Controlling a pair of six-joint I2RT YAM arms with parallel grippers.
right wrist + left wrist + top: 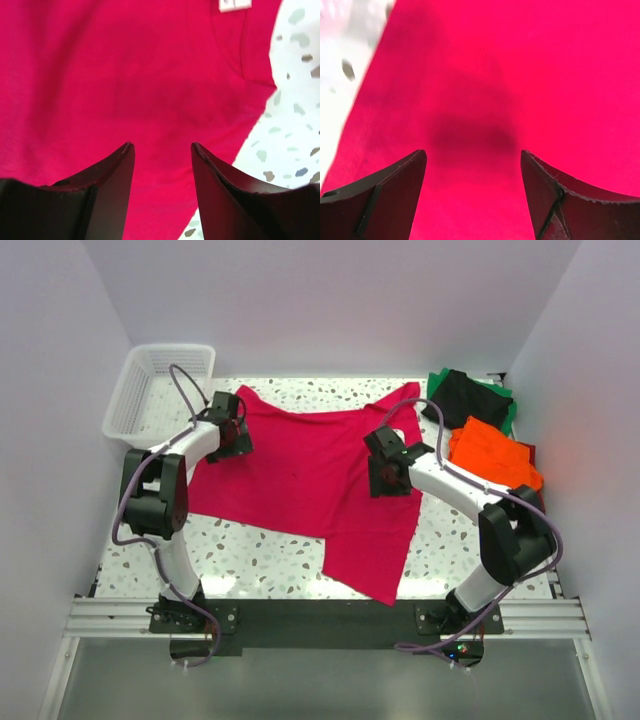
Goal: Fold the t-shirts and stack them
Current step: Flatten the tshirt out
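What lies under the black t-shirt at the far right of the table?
A green t-shirt shows past the black t-shirt at its far and right edges. The rest of the green one, and anything lower, is covered.

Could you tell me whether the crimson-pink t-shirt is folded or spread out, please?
Spread out: the crimson-pink t-shirt lies flat and wide across the table, not in any compact folded shape.

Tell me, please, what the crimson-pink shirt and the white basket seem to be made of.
Crimson-pink shirt: soft matte cloth, likely a cotton knit; it lies limp and creased. White basket: seemingly rigid plastic, faintly glossy, with open mesh walls.
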